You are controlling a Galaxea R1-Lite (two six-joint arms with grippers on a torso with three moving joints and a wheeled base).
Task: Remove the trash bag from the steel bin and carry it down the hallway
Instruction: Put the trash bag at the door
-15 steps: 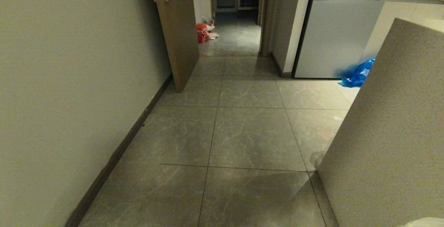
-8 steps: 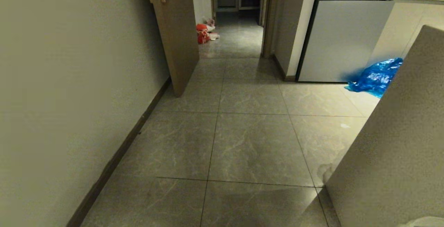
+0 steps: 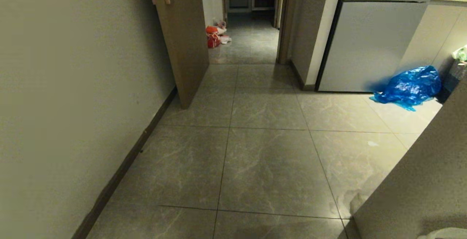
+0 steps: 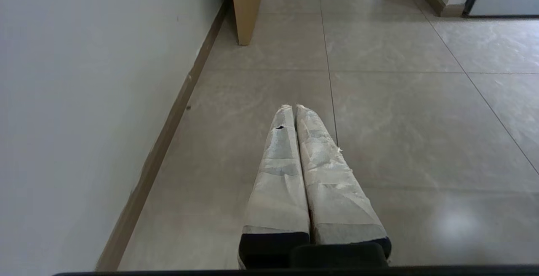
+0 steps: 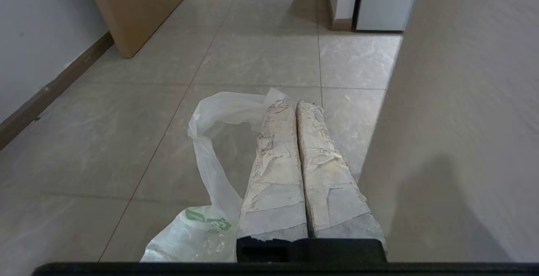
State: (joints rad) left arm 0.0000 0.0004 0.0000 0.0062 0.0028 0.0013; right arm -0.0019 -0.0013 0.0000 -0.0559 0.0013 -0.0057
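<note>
Beside fridge (image 3: 368,45), blue bag (image 3: 408,87) now fully visible

We see the trash bag (image 5: 210,170), thin white crinkly plastic with green print, hanging limp over the hallway (image 3: 266,158) floor of grey marbled tiles, its top pinched.

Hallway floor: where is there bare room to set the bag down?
Bare grey tiles run between the left wall's baseboard and the speckled panel. It is crowded by the fridge, where a blue bag lies.
</note>
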